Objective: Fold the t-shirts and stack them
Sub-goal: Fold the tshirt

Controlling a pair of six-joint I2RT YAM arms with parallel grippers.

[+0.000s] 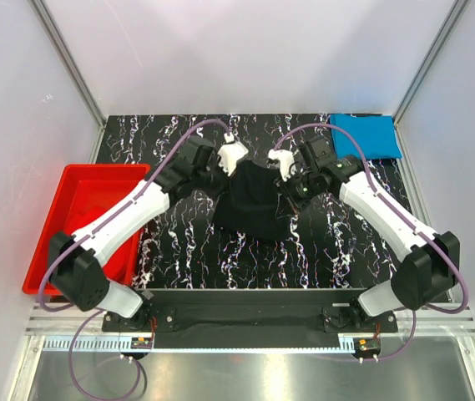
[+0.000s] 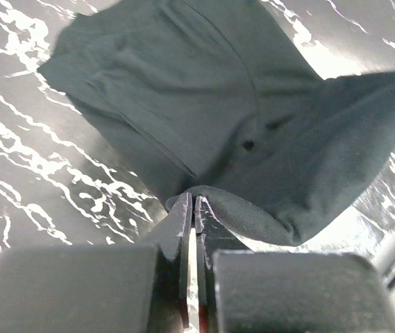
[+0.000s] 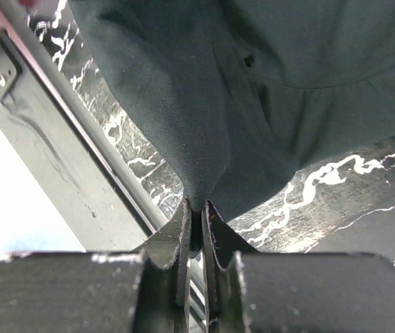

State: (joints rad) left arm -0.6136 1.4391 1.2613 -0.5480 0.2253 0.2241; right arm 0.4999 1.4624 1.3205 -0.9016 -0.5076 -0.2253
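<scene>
A black t-shirt (image 1: pixel 254 205) hangs bunched over the middle of the marbled table, held up by both arms. My left gripper (image 1: pixel 230 160) is shut on its upper left corner; in the left wrist view the jaws (image 2: pixel 194 202) pinch a fold of the black t-shirt (image 2: pixel 204 111). My right gripper (image 1: pixel 291 174) is shut on the upper right corner, and in the right wrist view a tuck of the black t-shirt (image 3: pixel 253 90) is drawn into the gripper (image 3: pixel 196 207). A bright blue t-shirt (image 1: pixel 365 135) lies folded flat at the back right corner.
A red plastic tub (image 1: pixel 87 221) stands at the left edge of the table, partly under the left arm. A black rail (image 1: pixel 254 313) carrying the arm bases runs along the near edge. White enclosure walls with metal posts (image 1: pixel 66 58) surround the table.
</scene>
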